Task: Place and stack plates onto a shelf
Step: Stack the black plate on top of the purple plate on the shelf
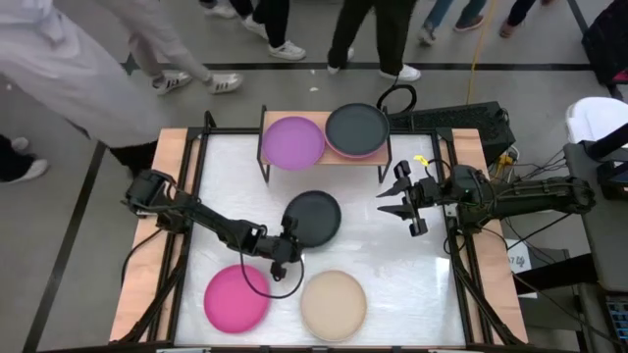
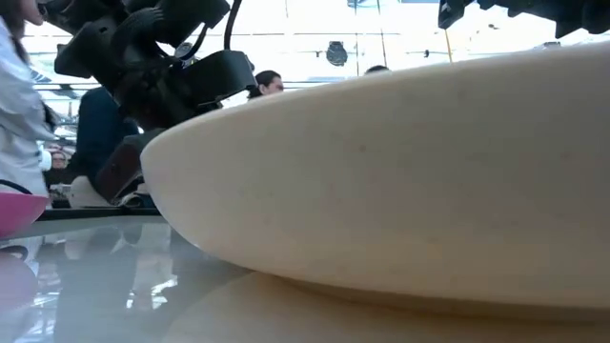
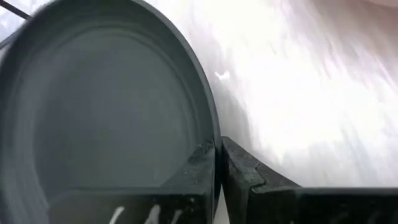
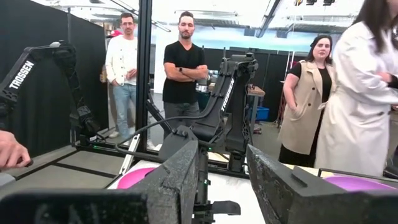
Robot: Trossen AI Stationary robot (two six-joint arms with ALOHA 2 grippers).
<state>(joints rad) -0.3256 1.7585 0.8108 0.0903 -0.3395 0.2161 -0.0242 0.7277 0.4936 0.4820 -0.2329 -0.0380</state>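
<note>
My left gripper [image 1: 287,245] is shut on a dark grey plate [image 1: 312,218] near the table's middle. The shelf [image 1: 327,157] stands at the far edge. On it are a purple plate [image 1: 292,140] on the left and a second dark grey plate [image 1: 357,127] on the right, stacked on a plate whose pinkish rim [image 1: 359,154] shows. A magenta plate [image 1: 236,297] and a cream plate [image 1: 334,304] lie flat near the near edge. My right gripper [image 1: 404,201] is open above the table's right part and holds nothing. My left gripper [image 3: 219,149] pinches the dark grey plate's rim [image 3: 214,134] on its near-left side, one finger inside the plate and one outside. The fingers come in from the table's near-left, slanting down. In the low view the plate [image 2: 217,78] is hidden behind the cream plate.
The cream plate [image 2: 381,171] fills the low view and hides most of the table. Several people stand beyond the far edge. Cables and a black box [image 1: 471,123] sit at the far right corner. Bare tabletop [image 1: 392,265] lies between the grippers.
</note>
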